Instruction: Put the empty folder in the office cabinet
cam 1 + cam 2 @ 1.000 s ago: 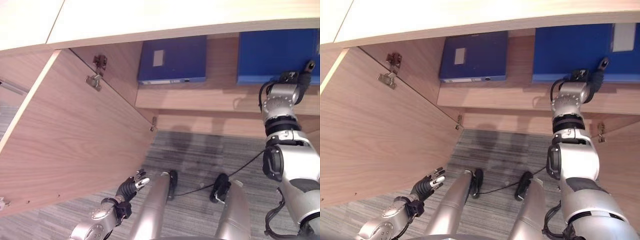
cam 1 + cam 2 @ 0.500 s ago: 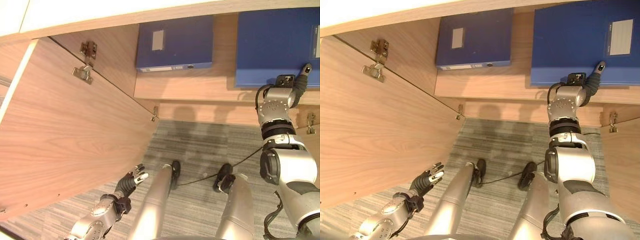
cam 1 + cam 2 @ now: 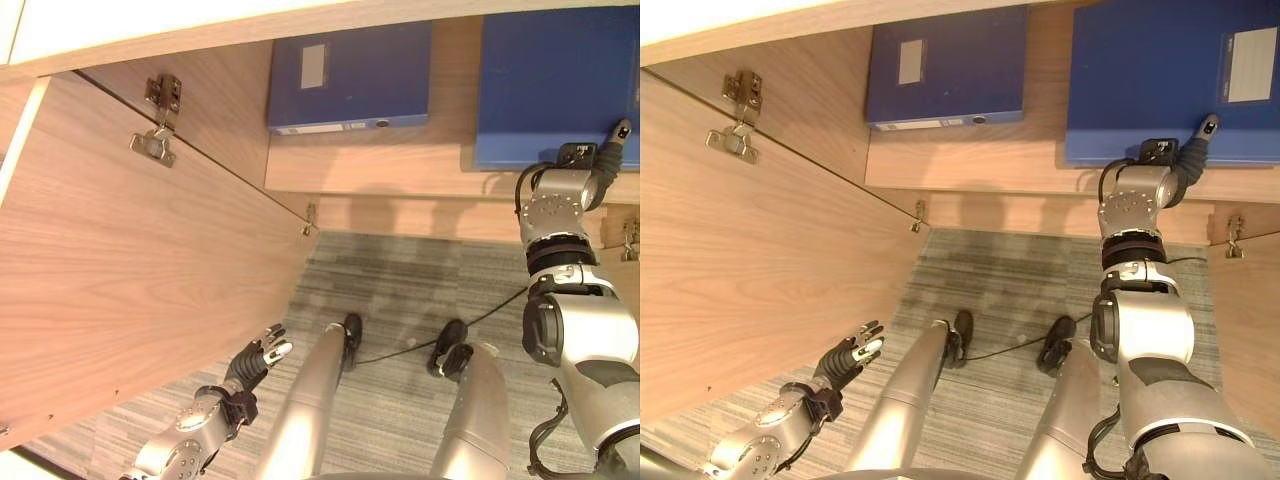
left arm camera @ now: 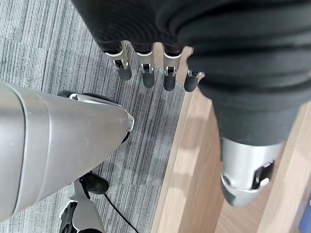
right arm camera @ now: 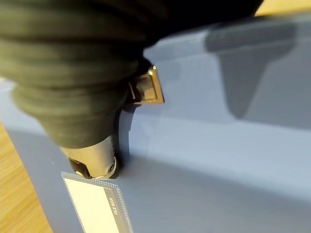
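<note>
Folder (image 3: 1170, 75): flat on the cabinet shelf (image 3: 990, 160), so largely placed.
Right hand (image 3: 1192, 150): against the folder's front edge, probably seating it; fingers still closed.
Left hand (image 3: 255, 358): relaxed, empty, low beside the open door (image 3: 130, 280).

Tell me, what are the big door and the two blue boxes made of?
The cabinet door looks like wood, or board with a matte wood-grain coating: streaky brown lines run across it, and metal hinges are screwed on. The blue folders, one on the left and one by the right hand, look like smooth plastic-covered card with a slight sheen; I can't be sure.
</note>
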Available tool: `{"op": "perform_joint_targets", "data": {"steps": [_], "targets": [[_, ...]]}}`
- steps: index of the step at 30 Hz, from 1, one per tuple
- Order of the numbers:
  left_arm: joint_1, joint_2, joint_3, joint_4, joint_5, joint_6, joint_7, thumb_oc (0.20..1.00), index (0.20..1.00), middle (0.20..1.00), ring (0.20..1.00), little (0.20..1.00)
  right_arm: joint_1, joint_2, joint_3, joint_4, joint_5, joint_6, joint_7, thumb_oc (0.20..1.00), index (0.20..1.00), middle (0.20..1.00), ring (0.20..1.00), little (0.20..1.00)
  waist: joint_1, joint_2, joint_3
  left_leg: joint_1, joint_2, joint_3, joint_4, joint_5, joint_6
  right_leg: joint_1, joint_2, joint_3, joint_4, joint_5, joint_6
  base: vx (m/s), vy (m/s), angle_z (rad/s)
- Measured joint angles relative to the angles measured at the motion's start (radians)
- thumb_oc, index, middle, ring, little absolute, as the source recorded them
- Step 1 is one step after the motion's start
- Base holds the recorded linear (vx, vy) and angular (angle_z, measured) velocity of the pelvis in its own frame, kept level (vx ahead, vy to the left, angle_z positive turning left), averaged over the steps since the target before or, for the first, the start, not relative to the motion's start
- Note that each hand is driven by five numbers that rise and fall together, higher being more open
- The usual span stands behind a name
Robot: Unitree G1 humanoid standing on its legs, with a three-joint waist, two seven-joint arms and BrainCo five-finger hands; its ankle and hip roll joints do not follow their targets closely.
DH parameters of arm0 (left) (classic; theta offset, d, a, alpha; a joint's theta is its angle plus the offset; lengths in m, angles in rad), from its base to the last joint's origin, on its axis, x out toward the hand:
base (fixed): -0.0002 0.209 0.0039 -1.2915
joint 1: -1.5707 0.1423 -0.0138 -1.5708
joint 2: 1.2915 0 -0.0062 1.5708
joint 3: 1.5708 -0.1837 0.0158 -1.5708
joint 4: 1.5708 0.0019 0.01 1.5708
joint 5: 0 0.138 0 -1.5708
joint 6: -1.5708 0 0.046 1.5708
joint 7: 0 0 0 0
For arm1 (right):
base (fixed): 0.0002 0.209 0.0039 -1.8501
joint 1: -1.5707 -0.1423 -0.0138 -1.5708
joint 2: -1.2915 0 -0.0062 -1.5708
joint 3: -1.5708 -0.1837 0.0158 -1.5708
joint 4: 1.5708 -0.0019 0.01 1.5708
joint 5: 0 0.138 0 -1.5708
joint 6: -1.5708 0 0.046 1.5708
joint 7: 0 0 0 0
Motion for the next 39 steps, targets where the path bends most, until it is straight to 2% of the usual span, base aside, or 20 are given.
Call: {"op": "perform_joint_targets", "data": {"steps": [1, 2, 3, 10, 11, 15, 23, 25, 28, 31, 33, 37, 39], "targets": [[0.0, 0.004, 0.0, 0.0, 0.0, 0.0, 0.0, 1.0, 1.0, 1.0, 1.0, 1.0, -0.018, -0.007, 0.008, 0.013, 0.0, 0.003, 0.001, 0.2, 0.2, 0.2, 0.2, 0.2, 0.002, 0.0, 0.0, -0.002, 0.0, 0.002, -0.001, 0.0, 0.0, -0.004, 0.0, 0.001, 0.001, 0.0, 0.0, 0.0, 0.0, 0.0], [0.0, 0.009, 0.0, 0.0, 0.0, 0.0, 0.0, 1.0, 1.0, 1.0, 1.0, 1.0, -0.04, -0.021, 0.029, 0.036, 0.0, 0.004, 0.002, 0.583, 0.583, 0.583, 0.583, 0.583, 0.005, 0.001, 0.0, -0.003, 0.0, 0.005, -0.001, 0.001, -0.002, -0.008, 0.0, 0.004, 0.003, 0.0, 0.0, 0.0, 0.0, 0.0], [0.0, 0.012, 0.0, -0.001, 0.0, 0.0, 0.0, 1.0, 1.0, 1.0, 1.0, 1.0, -0.049, -0.031, 0.04, 0.054, 0.0, 0.011, 0.005, 1.0, 1.0, 1.0, 1.0, 1.0, 0.008, 0.001, 0.0, -0.003, 0.0, 0.006, -0.002, 0.002, -0.003, -0.009, 0.0, 0.006, 0.004, 0.0, 0.0, 0.0, 0.0, 0.0], [0.003, 0.028, 0.004, -0.001, -0.002, 0.001, -0.001, 1.0, 1.0, 1.0, 1.0, 1.0, -0.119, -0.096, 0.13, 0.206, 0.028, 0.116, 0.101, 1.0, 1.0, 1.0, 1.0, 1.0, 0.021, 0.001, 0.0, -0.003, -0.001, 0.015, 0.001, 0.002, -0.004, -0.017, -0.003, 0.016, 0.015, -0.002, -0.001, 0.0, -0.005, 0.0], [0.005, 0.028, 0.004, 0.0, -0.002, 0.003, -0.002, 1.0, 1.0, 1.0, 1.0, 1.0, -0.146, -0.106, 0.178, 0.249, 0.041, 0.142, 0.125, 1.0, 1.0, 1.0, 1.0, 1.0, 0.022, 0.001, 0.0, -0.004, -0.001, 0.014, 0.002, 0.001, -0.002, -0.017, -0.003, 0.016, 0.017, -0.002, 0.0, 0.0, -0.03, 0.02], [0.017, 0.032, 0.004, 0.001, -0.002, 0.005, -0.007, 1.0, 1.0, 1.0, 1.0, 1.0, -0.175, -0.136, 0.206, 0.298, 0.043, 0.191, 0.18, 1.0, 1.0, 1.0, 1.0, 1.0, 0.024, 0.0, 0.0, -0.013, -0.001, 0.005, 0.007, 0.003, -0.006, -0.018, -0.003, 0.008, 0.021, -0.004, 0.002, -0.01, -0.034, 0.04], [0.018, 0.034, 0.008, 0.003, -0.002, 0.017, -0.015, 1.0, 1.0, 1.0, 1.0, 1.0, -0.185, -0.149, 0.239, 0.326, 0.062, 0.232, 0.222, 1.0, 1.0, 1.0, 1.0, 1.0, 0.023, 0.0, -0.001, -0.017, -0.001, 0.0, 0.008, 0.006, -0.01, -0.017, -0.004, 0.003, 0.018, -0.003, 0.003, 0.0, -0.002, 0.0], [0.018, 0.035, 0.009, 0.005, -0.001, 0.027, -0.03, 1.0, 1.0, 1.0, 1.0, 1.0, -0.185, -0.15, 0.306, 0.328, 0.059, 0.272, 0.253, 1.0, 1.0, 1.0, 1.0, 1.0, 0.023, 0.0, -0.003, -0.016, -0.001, -0.002, 0.008, 0.008, -0.014, -0.015, -0.004, 0.001, 0.019, -0.002, 0.003, 0.0, 0.0, 0.0], [0.032, 0.041, 0.023, 0.004, -0.001, 0.028, -0.05, 1.0, 1.0, 1.0, 1.0, 1.0, -0.236, -0.161, 0.461, 0.458, -0.044, 0.357, 0.294, 1.0, 1.0, 1.0, 1.0, 1.0, 0.024, -0.003, -0.008, -0.016, -0.001, -0.008, 0.01, 0.008, -0.014, -0.01, -0.007, -0.007, 0.019, -0.002, 0.005, 0.0, 0.0, 0.0], [0.052, 0.087, 0.028, 0.002, 0.001, 0.03, -0.068, 1.0, 1.0, 1.0, 1.0, 1.0, -0.274, -0.195, 0.638, 0.513, -0.266, 0.481, 0.354, 1.0, 1.0, 1.0, 1.0, 1.0, 0.025, -0.009, -0.013, -0.017, -0.001, -0.009, 0.011, 0.009, -0.016, -0.011, -0.007, -0.008, 0.02, -0.001, 0.005, 0.0, 0.0, 0.0], [0.074, 0.114, 0.049, 0.001, 0.007, 0.035, -0.078, 1.0, 1.0, 1.0, 1.0, 1.0, -0.289, -0.207, 0.706, 0.518, -0.416, 0.536, 0.413, 1.0, 1.0, 1.0, 1.0, 1.0, 0.023, -0.012, -0.019, -0.017, -0.001, -0.009, 0.011, 0.008, -0.013, -0.011, -0.007, -0.009, 0.019, -0.002, 0.004, 0.0, 0.0, 0.0], [0.083, 0.152, 0.051, 0.001, 0.014, 0.046, -0.114, 1.0, 1.0, 1.0, 1.0, 1.0, -0.296, -0.207, 0.781, 0.518, -0.591, 0.589, 0.496, 1.0, 1.0, 1.0, 1.0, 1.0, 0.024, -0.023, -0.037, -0.018, -0.001, -0.009, 0.009, 0.008, -0.014, -0.011, -0.007, -0.009, 0.016, -0.002, 0.004, 0.0, 0.0, 0.0], [0.084, 0.153, 0.051, 0.002, 0.028, 0.049, -0.138, 1.0, 1.0, 1.0, 1.0, 1.0, -0.297, -0.207, 0.872, 0.514, -0.732, 0.602, 0.548, 1.0, 1.0, 1.0, 1.0, 1.0, 0.027, -0.03, -0.045, -0.018, -0.001, -0.009, 0.009, 0.008, -0.014, -0.011, -0.007, -0.009, 0.014, -0.002, 0.004, 0.0, 0.0, 0.0]]}}
